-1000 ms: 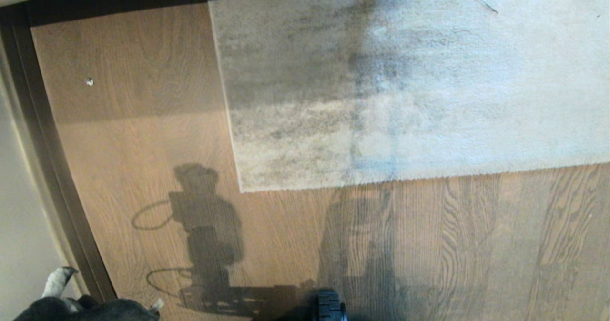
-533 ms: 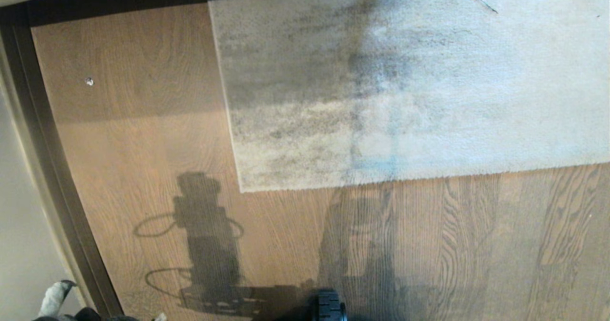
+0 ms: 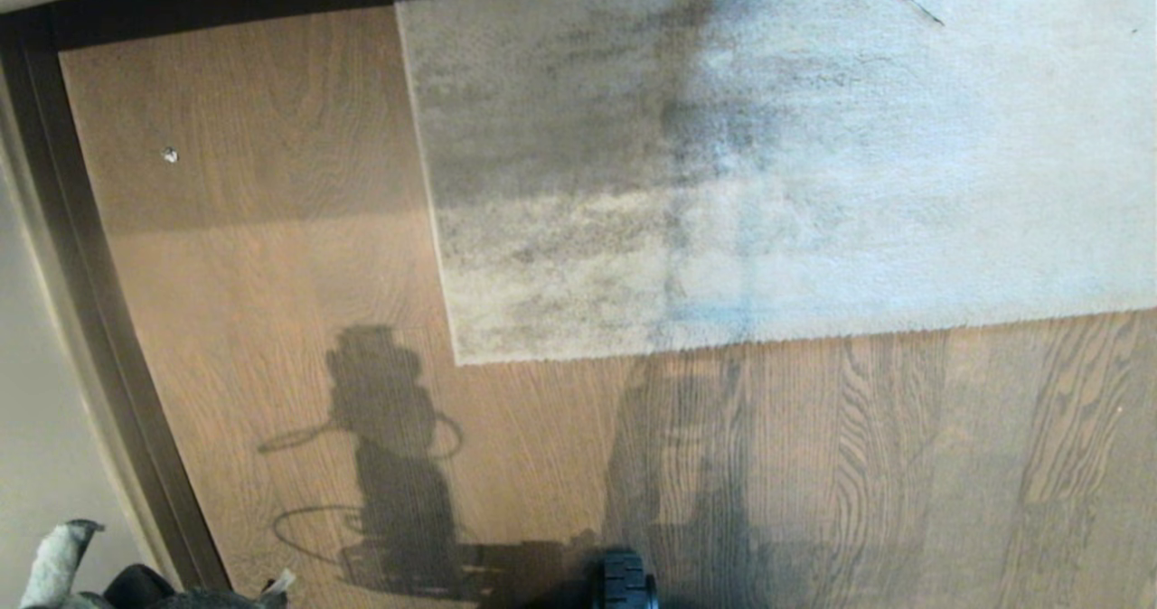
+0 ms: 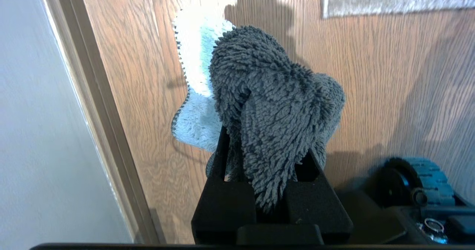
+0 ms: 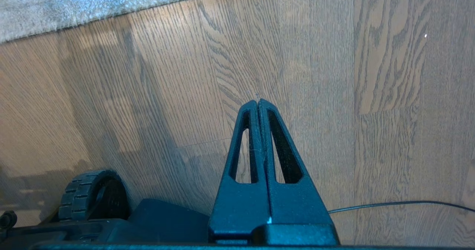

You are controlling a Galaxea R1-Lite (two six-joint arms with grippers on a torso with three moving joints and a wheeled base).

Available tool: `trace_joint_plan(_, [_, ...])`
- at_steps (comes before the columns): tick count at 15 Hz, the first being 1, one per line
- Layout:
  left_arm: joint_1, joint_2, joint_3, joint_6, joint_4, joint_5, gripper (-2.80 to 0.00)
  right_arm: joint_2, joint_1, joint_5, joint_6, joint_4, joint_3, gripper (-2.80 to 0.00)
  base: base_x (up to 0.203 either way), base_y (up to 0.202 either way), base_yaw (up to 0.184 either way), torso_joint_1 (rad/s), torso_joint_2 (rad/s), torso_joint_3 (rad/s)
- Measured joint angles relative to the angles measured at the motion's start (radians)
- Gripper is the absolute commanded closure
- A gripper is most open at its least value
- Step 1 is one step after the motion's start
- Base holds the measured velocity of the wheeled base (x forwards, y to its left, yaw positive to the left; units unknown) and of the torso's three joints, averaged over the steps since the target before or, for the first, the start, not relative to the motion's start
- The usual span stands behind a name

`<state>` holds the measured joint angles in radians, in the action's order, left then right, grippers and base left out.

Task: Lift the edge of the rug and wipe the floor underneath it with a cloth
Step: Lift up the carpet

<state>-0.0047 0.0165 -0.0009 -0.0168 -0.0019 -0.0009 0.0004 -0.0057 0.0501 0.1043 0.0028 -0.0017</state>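
The left gripper point(image 4: 265, 157) pinches a shaggy grey cloth point(image 4: 274, 105) above grained wood floor point(image 3: 813, 464); the flat, mottled short-pile rug edge point(image 3: 723, 342) lies ahead. The right gripper point(image 5: 258, 103) hangs pressed together.

- The head view looks steeply down on the floor point(image 3: 271, 302) and the rug edge point(image 3: 723, 342).
- The left wrist view sits close behind the left gripper point(image 4: 265, 151), facing floor, skirting point(image 4: 100, 105) and rug corner.
- The right wrist view looks past the right gripper point(image 5: 258, 102) at the same floor and rug border.
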Motion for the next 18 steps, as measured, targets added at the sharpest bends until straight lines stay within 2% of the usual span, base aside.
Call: trace_joint_plan(18, [0.0,-0.016,0.0,0.001,0.0,0.001,0.0,0.0,0.0,0.0,0.0,0.0,0.0,0.0,0.0,0.0,0.0,0.0,0.0,0.0])
